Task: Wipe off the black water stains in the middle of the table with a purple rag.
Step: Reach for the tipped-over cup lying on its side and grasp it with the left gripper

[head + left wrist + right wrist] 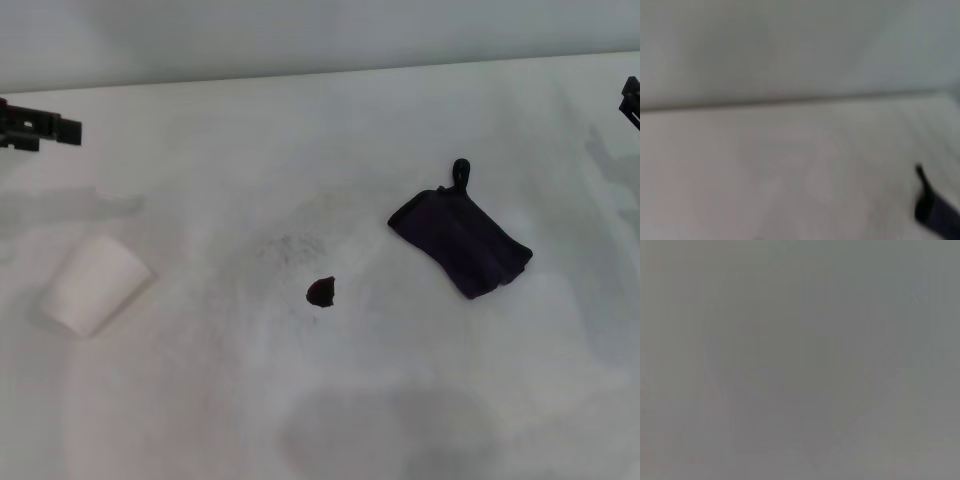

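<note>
Left gripper [40,128] at 10 o'clock, right gripper [631,98] at 2 o'clock; jaws' state cannot be told. Purple rag [462,240] lies on table [300,400], at 2 o'clock from black water stains [321,292].

- we see the table [200,420] as a matt white top, smooth, with faint grey smudges and no shine.
- the rag [462,240] looks like soft cloth, very dark purple, dull, with folds and a small loop at one corner.
- the stain [321,291] is a dark brown-black blot, dull, with fine grey speckles on the top near it.
- a white block [92,284] lies on the table; it looks like matt foam or sponge, we cannot tell which.
</note>
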Motion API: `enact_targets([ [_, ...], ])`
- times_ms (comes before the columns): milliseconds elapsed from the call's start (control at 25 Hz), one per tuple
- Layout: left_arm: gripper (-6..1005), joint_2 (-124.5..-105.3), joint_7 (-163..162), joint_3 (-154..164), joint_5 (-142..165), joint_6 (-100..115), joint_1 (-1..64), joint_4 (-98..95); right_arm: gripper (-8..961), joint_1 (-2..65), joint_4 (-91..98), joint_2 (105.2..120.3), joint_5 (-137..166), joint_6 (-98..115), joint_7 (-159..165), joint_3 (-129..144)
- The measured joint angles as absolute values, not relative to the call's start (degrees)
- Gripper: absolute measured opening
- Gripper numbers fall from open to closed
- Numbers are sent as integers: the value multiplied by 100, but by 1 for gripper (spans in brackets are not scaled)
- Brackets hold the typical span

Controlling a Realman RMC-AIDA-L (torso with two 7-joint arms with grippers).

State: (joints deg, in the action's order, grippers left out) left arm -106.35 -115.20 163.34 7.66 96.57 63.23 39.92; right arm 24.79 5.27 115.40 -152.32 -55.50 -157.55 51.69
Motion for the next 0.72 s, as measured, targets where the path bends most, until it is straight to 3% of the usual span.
enact_targets([
  [400, 782, -10753, -11856, 16325, 2700, 9913, 7287, 4047, 870, 2477, 491, 11556, -15231, -5549, -15733, 5117],
  [720, 728, -11083, -12032, 16321, 3773, 9852, 7638, 4106, 870, 2520, 517, 11558, -15231, -5519, -15728, 5121],
])
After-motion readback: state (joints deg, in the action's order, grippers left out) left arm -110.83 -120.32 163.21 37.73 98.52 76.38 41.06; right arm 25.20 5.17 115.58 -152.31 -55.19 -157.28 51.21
